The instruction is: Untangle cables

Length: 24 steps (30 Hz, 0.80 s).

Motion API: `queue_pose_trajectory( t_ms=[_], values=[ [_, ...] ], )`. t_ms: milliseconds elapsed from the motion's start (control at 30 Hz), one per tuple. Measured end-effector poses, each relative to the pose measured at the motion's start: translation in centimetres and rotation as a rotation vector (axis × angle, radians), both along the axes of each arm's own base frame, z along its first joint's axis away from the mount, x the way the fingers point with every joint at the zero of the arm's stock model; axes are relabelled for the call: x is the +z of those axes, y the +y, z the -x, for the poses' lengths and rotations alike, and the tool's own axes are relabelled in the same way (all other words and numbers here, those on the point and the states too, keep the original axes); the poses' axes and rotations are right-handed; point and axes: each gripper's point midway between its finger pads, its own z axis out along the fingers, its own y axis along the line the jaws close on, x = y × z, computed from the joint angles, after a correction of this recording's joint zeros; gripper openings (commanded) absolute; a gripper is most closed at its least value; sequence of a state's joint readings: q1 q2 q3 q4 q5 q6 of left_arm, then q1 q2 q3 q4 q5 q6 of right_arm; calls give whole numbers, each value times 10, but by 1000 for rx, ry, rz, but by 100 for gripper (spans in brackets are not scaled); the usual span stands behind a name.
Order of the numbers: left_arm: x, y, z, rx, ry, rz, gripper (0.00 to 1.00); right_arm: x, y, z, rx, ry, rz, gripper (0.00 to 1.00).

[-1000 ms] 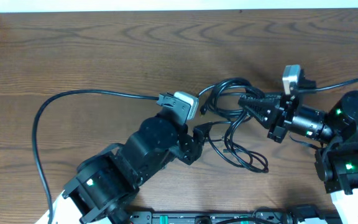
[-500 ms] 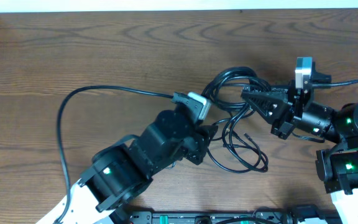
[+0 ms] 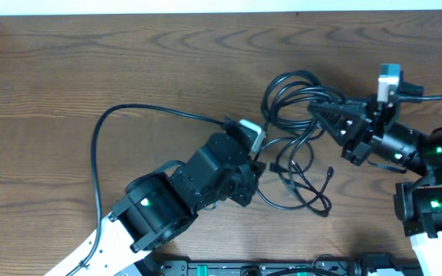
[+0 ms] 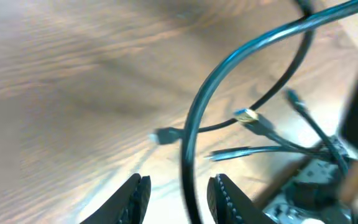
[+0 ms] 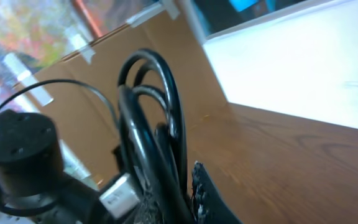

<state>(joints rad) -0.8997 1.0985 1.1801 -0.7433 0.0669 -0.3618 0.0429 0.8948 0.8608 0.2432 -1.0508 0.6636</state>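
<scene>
The left end effector (image 4: pixel 178 182) stands part-way open. Its two ribbed fingers (image 4: pixel 135 199) are apart, and one glossy strand runs up through the gap; I cannot tell whether it touches either finger. From overhead, its arm reaches in from the lower left, and a thicker black arm cable (image 3: pixel 167 113) sweeps in an arc over the wooden counter (image 3: pixel 90 61) to the wrist.

Just right of it lie the cables (image 3: pixel 291 92), in the right-centre of the counter between the two arms. There is a round bunch of loops at the top, with looser strands trailing toward the near edge and small plug ends among them. The left wrist view shows a gold-tipped plug (image 4: pixel 247 116) beyond the strand.

The right end effector (image 3: pixel 315 111) is closed on the upper loops, which rise in a bundle from its fingers in the right wrist view.
</scene>
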Motion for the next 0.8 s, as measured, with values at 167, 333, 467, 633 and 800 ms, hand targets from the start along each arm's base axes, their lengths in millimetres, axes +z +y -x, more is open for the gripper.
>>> queue_pose_trajectory(
  t_ms=[167, 333, 467, 633, 800],
  values=[
    [-8, 41, -1, 108, -33, -135, 35, 1, -25, -15, -98, 35, -23, 1],
    [-12, 74, -4, 198, -75, -249, 35, 1, -41, -23, -153, 74, -49, 1],
    [-2, 85, -10, 249, -131, -253, 36, 1, -45, -25, -170, 82, -55, 1],
    [21, 91, -14, 294, -206, -186, 58, 0, -44, -23, -158, 85, -53, 1],
    [49, 88, -17, 313, -277, -65, 76, -2, -39, -15, -103, 54, -19, 1]
  ],
)
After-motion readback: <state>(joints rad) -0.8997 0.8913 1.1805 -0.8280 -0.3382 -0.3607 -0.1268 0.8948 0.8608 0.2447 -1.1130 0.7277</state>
